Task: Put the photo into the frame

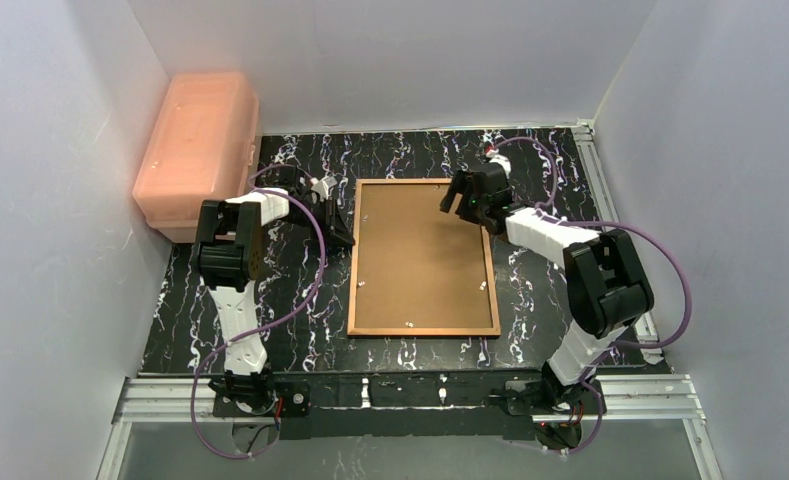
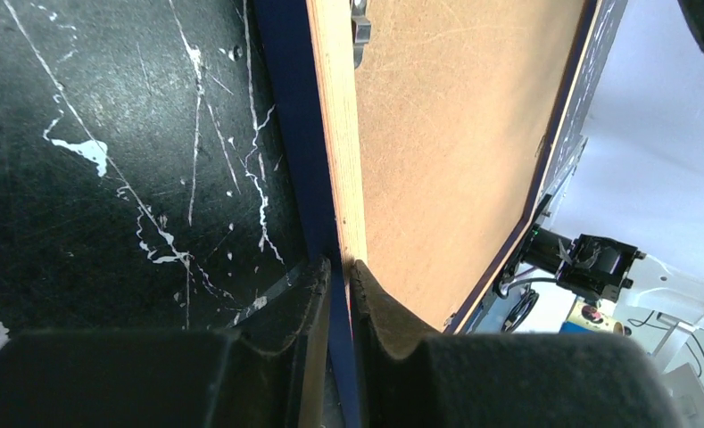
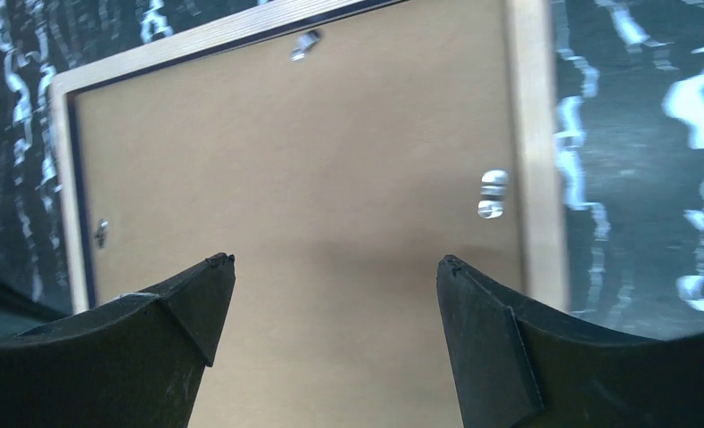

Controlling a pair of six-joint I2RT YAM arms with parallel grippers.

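frame: the frame lay back side up in the middle of the black marbled table. The brown backing board sat inside its wooden edges.

long axis: it ran from the near side of the table, where the arm bases were, toward the far wall. So each arm had one long edge on its own side.

photo: couldn't spot it in any view. No idea whether it was under the board or somewhere else.

left claw: the left claw was nearly closed, pinching the frame's left long edge toward the far end. One finger was on the navy side and the other on the wood side.

right claw: the right claw was wide open and had hold of nothing. It hung over the board near the far right corner, with a metal clip just beside its right finger.

left arm pose: elbow folded up high, wrist reaching right and low to meet the edge.

right arm pose: elbow up, forearm stretched left and away from the base, claw pointing down at the board.

what the next move turns on: my guess is the board had to come out first. The open claw was right above it, so that arm looked the handier one while the left steadied the frame.

other stuff: a pink plastic box sat at the far left, well apart from the frame.
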